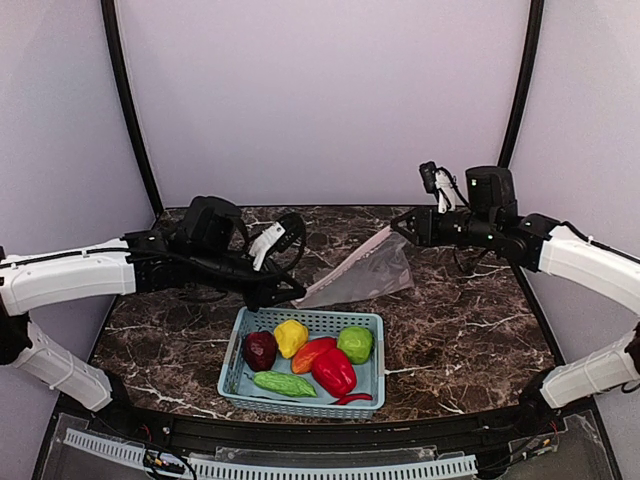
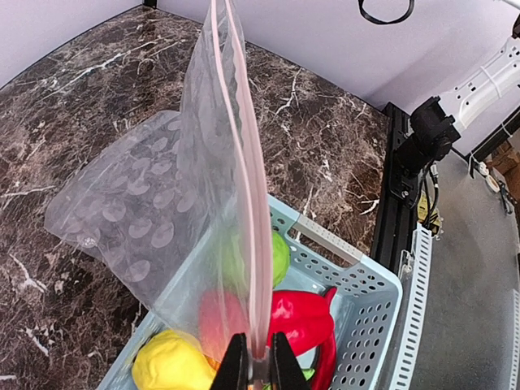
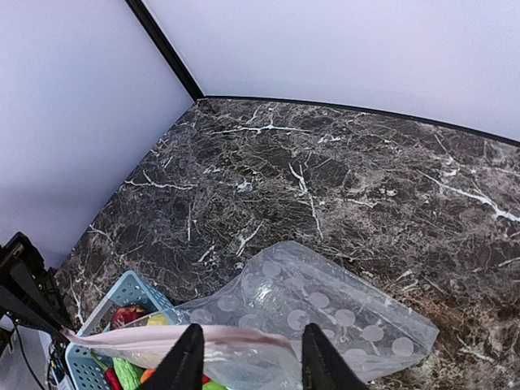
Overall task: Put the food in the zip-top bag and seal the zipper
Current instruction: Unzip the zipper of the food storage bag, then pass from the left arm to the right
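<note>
Left wrist: fingers (image 2: 235, 366) seemingly pinch zipper (image 2: 260, 268) on white-dotted zip-top bag (image 2: 146, 219).

My table (image 1: 470, 330): dark marble top. Light blue basket (image 1: 300, 402) sits on it near the front edge, centred. Behind the basket, the zip-top bag (image 1: 365, 272) is held up in the air above the marble.
</note>
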Robot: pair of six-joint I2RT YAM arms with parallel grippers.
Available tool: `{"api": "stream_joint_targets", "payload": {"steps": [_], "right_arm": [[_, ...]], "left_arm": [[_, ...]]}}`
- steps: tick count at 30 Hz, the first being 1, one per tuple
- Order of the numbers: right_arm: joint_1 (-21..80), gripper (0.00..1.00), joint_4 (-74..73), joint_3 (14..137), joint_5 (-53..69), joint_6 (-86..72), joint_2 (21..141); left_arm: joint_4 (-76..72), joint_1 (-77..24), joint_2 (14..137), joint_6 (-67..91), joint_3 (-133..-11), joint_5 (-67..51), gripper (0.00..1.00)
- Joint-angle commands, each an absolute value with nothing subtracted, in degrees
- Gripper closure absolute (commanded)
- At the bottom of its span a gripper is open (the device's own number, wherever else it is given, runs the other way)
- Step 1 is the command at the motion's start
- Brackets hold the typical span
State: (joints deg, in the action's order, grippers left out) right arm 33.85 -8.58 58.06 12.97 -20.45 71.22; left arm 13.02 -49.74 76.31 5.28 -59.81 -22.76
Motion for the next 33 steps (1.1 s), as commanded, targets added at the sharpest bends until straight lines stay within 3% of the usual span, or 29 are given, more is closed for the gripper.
{"api": "stream_joint_targets", "payload": {"steps": [1, 5, 11, 33], "right_arm": [[33.4, 0.48, -7.5, 58.8, 15.1, -25.1, 69.7], [33.8, 0.28, -9.2, 55.6, 12.8, -32.7, 66.5], [35.0, 0.14, -11.7, 48.8, 8.8, -45.6, 61.1], [37.9, 0.01, -19.0, 42.8, -6.0, -53.2, 55.5]], "left_arm": [[8.6, -56.0, 78.1, 8.4, -60.7, -5.5, 0.99], [4.7, -60.2, 80.1, 10.6, -61.0, 13.2, 0.99], [1.5, -63.9, 83.9, 13.1, -61.7, 25.8, 0.99], [1.7, -66.5, 87.2, 18.3, -62.3, 24.8, 0.99]]}}
